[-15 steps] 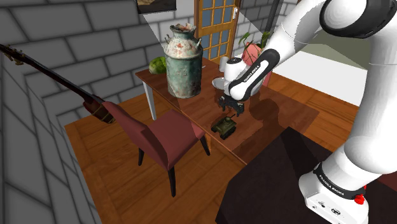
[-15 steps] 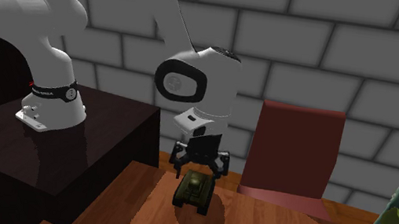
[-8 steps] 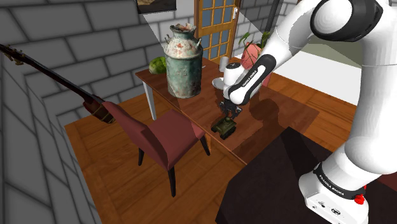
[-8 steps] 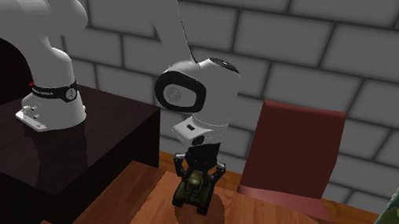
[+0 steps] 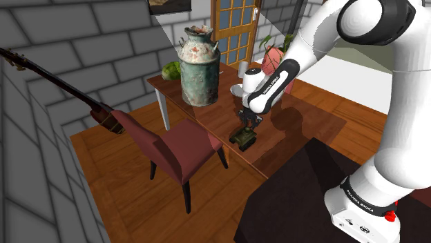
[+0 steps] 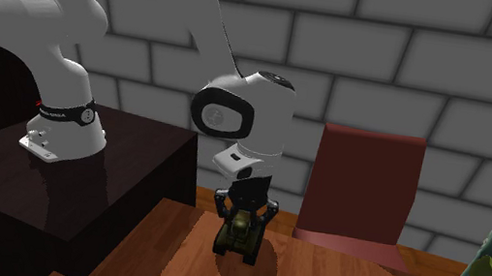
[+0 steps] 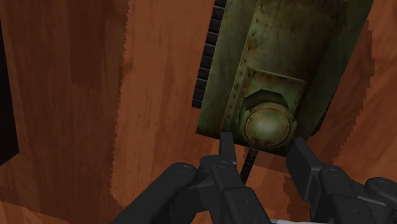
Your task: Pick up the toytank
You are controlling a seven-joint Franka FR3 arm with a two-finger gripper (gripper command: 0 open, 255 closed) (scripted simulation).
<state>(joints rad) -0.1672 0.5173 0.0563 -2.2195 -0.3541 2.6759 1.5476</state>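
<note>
Lowered onto toy tank [image 7: 273,76] on reddish wooden table [image 7: 159,95], end effector [image 7: 261,141] partly closed; grey brick walls [image 6: 393,44] behind.

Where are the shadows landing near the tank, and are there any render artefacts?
Wrist view: shadow edges on the table beside the tank are jagged and stair-stepped. Shoulder view: the arm casts a broad dark shadow on the table, to the picture's right of the tank. Second exterior view: a dark shadow pools under the tank, and the lighting is dim.
</note>
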